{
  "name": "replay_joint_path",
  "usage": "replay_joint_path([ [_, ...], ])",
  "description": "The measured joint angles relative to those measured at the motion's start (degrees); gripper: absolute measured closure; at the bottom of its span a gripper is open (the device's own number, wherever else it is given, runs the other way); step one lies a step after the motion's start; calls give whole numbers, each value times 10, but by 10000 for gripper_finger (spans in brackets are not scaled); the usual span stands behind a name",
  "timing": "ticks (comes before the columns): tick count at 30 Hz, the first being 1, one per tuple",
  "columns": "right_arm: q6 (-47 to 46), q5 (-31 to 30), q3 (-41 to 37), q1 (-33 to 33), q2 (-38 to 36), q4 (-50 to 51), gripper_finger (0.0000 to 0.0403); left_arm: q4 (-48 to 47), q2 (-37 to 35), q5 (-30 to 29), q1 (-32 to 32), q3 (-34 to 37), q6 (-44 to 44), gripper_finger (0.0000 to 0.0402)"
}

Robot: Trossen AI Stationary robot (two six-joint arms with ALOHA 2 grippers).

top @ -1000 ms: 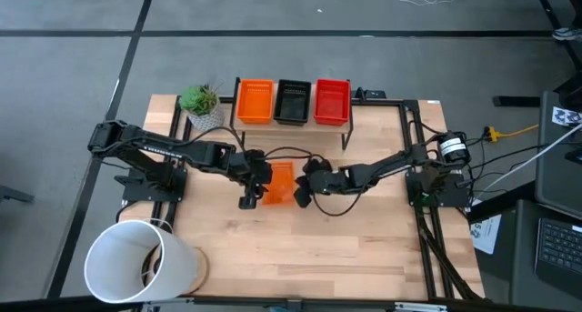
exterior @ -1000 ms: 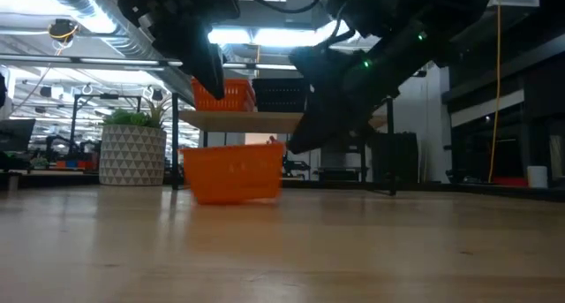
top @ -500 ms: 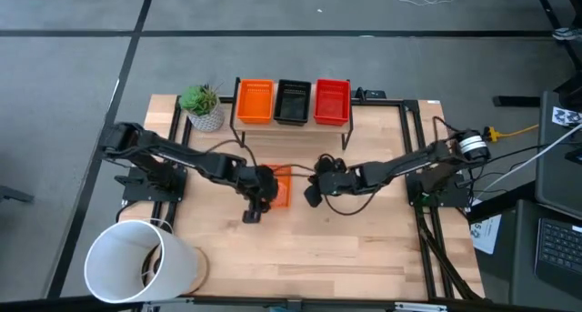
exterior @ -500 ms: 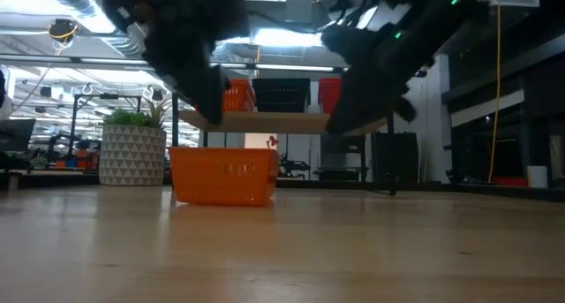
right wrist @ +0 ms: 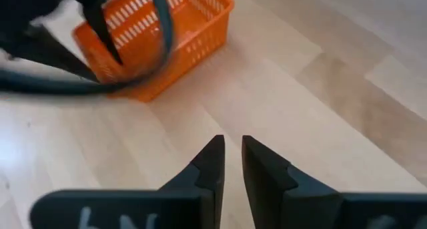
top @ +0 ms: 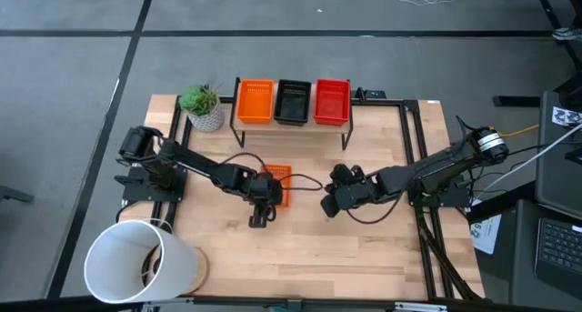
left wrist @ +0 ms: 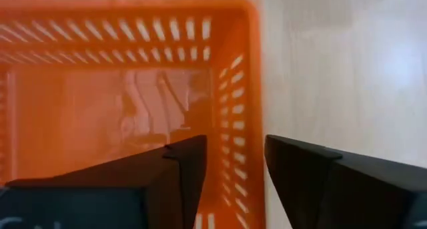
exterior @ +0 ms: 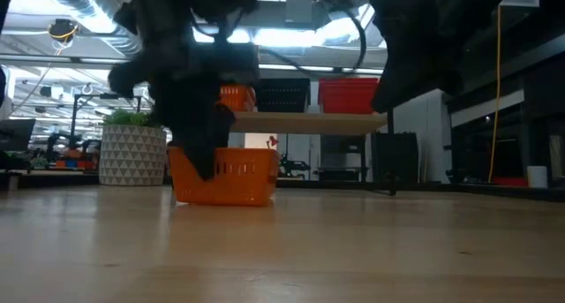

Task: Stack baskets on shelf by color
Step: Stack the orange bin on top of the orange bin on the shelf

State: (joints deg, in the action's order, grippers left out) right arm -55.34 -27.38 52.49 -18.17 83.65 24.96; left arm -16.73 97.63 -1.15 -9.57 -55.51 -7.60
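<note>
orange basket point(top: 277, 186) on table | left end effector point(left wrist: 235, 163) open astride wall | no readable text

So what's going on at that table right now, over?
Left gripper open, fingers straddling the wall of the orange basket on the table. Right gripper empty, nearly closed, clear of it. Nothing in the way.

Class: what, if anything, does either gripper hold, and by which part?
Nothing held. Left gripper straddles the orange basket's side wall, fingers open; right gripper holds nothing.
</note>
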Motion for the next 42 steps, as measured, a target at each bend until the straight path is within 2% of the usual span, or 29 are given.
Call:
replay_joint_path([
  [3,-1,0,0,-9,0,4,350,-5,16,-13,-3,1,0,278],
  [7,-1,0,0,-19,0,11,350,-8,20,-5,-9,1,-2,375],
  [8,-1,0,0,-21,0,14,350,-8,15,-3,-11,1,-2,386],
  [11,-2,0,0,-27,0,20,350,-43,-19,8,-21,-14,-14,398],
  [14,-20,0,0,-31,0,43,350,-120,-59,6,-35,-51,-15,401],
  [20,-45,-1,0,-33,0,75,350,-220,-158,-61,-48,-157,0,401],
  [25,-44,-2,0,-33,0,75,350,-234,-227,-118,-37,-225,98,401],
  [30,-43,-14,0,-33,0,76,350,-275,-258,-196,46,-253,186,401],
  [34,-43,-15,0,-33,0,76,350,-315,-264,-198,148,-254,230,401],
  [38,-43,-15,0,-33,0,76,350,-354,-240,-156,256,-252,283,401],
  [42,-43,-15,0,-33,0,76,350,-343,-210,-91,334,-253,330,401],
])
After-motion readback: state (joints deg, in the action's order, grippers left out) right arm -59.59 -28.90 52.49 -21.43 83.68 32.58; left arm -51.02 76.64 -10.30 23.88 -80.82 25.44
